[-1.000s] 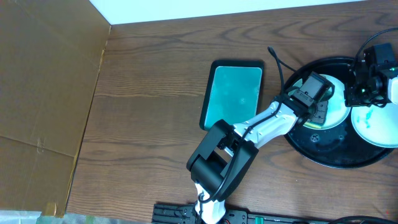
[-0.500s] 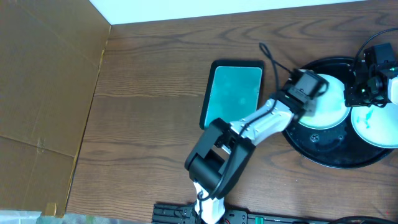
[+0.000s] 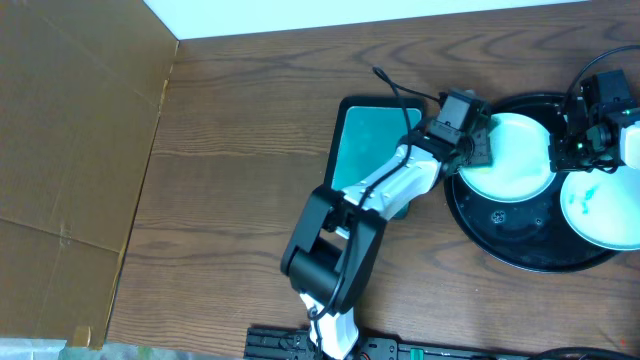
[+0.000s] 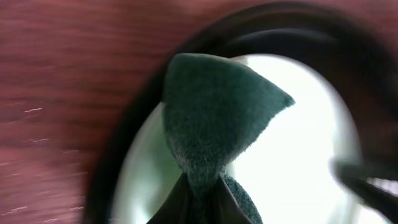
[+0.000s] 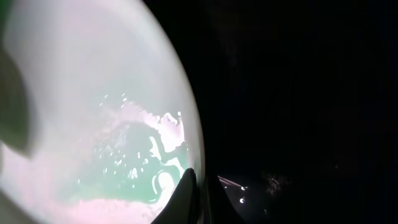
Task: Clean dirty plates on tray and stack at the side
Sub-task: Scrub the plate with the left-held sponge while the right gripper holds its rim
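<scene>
- The left tool (image 4: 200, 198) pinches a green pad (image 4: 214, 118) over the left plate (image 3: 512, 160), which sits on the black tray (image 3: 520, 245). Any risk?
- Only the right tool holds that plate, so wiping could shove it onto the tabletop (image 3: 250, 150). The right tool (image 5: 200, 194) seems pressed together on the left plate's rim and could slip.

No text, label, brand, number or sign can be read in any view. The left plate (image 3: 512, 160), the right plate (image 3: 605, 212), the black tray (image 3: 520, 256), the teal tray (image 3: 368, 150), the cardboard sheet (image 3: 70, 150), the wooden desk (image 3: 235, 150) and the green pad (image 4: 211, 118) all show plain surfaces. The left wrist view is blurred and the right wrist view is mostly dark.
</scene>
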Motion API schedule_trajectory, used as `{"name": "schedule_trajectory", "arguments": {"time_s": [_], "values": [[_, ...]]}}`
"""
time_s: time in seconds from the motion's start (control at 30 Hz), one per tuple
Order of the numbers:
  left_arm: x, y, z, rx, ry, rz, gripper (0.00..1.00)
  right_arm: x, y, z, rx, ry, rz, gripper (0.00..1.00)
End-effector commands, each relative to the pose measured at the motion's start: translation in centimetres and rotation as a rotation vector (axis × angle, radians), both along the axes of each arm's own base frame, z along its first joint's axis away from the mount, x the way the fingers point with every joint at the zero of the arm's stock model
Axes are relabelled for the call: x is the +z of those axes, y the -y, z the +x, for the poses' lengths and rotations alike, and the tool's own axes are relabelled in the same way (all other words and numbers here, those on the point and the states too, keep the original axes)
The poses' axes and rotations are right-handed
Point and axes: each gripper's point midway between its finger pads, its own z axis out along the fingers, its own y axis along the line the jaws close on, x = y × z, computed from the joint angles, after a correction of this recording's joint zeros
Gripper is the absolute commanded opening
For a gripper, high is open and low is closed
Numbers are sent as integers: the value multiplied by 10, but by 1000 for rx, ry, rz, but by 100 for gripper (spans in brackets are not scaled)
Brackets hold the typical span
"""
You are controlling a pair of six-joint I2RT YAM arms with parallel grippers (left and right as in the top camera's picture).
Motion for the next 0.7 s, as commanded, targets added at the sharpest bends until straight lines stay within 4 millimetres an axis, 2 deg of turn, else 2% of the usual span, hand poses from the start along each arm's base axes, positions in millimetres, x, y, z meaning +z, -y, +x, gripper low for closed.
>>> {"name": "schedule_trajectory", "arguments": {"time_s": [0.0,0.1,0.17,0.3,0.43,0.53,0.6,0.67], "values": [[37,38,-23,-132,-71,-248,7,0,12,1,-13,7,-50,1],[22,40,-33,-139,-122,-228,7,0,12,1,-14,10,-49,1],[5,44,-42,-151,-158,-210,7,0,12,2,-14,15,-48,1],[-24,40,-44,-140,-171,-119,7,0,12,3,-14,16,-48,1],[-42,2,-29,-18,-113,96,7,1,12,3,-13,17,-48,1],[-44,-33,-19,72,-59,262,7,1,12,3,-14,17,-48,1],[-42,-49,-14,104,-28,340,7,1,12,3,-13,17,-48,1],[-40,-56,-10,125,-11,364,7,1,12,3,-14,17,-48,1]]}}
